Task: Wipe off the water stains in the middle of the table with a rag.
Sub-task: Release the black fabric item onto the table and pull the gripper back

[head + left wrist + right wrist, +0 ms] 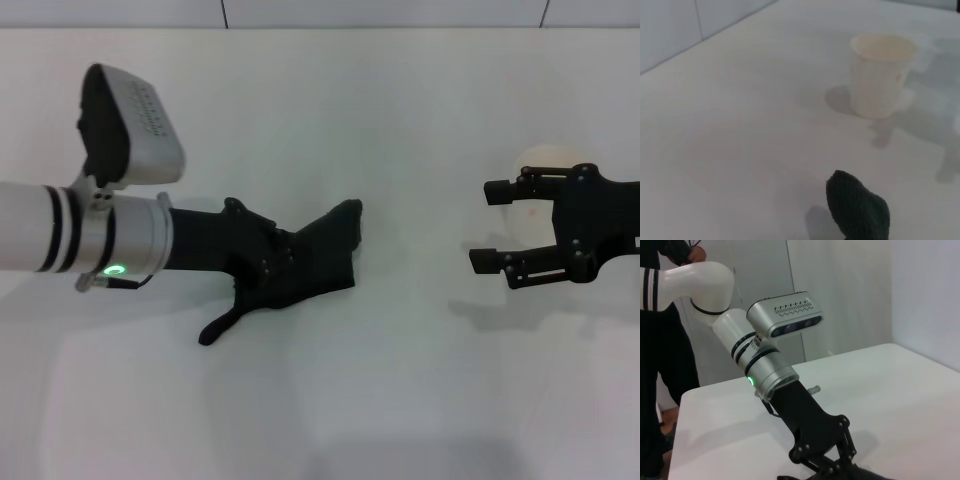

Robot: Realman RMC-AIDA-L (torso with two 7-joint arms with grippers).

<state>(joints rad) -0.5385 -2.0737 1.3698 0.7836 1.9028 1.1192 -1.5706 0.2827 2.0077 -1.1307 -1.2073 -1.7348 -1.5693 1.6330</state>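
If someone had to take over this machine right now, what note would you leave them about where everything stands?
Left pincer: low on the broad white table, pressed into the soft black rag; it grips the cloth.
Right pincer: open, holding nothing, hanging off to the right in front of the translucent whitish plastic cup.
The rag lies near the table's middle with a thin tail trailing toward the robot.
No orange-brown stain shows in any view; it may be under the rag or already wiped. Only faint shadows show on the table beyond the rag.
Left to do: lift the rag and check the spot.
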